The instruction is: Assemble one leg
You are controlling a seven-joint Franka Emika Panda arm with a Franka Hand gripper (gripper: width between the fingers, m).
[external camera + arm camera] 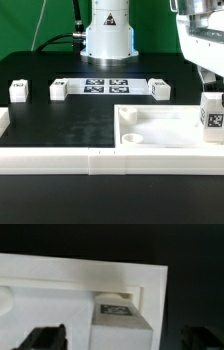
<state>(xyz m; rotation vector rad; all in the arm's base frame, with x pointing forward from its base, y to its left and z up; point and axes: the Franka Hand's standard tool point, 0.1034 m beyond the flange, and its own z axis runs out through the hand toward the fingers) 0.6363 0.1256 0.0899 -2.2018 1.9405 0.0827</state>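
A leg, a small white block with a black-and-white tag, stands upright in the corner of the large white tray at the exterior view's right. In the wrist view the leg sits against the tray's wall, tag face showing. My gripper hangs just above it. In the wrist view the gripper is open, and the dark fingers stand well apart on either side of the leg without touching it. Three more legs lie in a row at the back.
The marker board lies at the back middle, before the robot base. A low white rail runs along the table's front edge, with a white piece at the exterior view's left.
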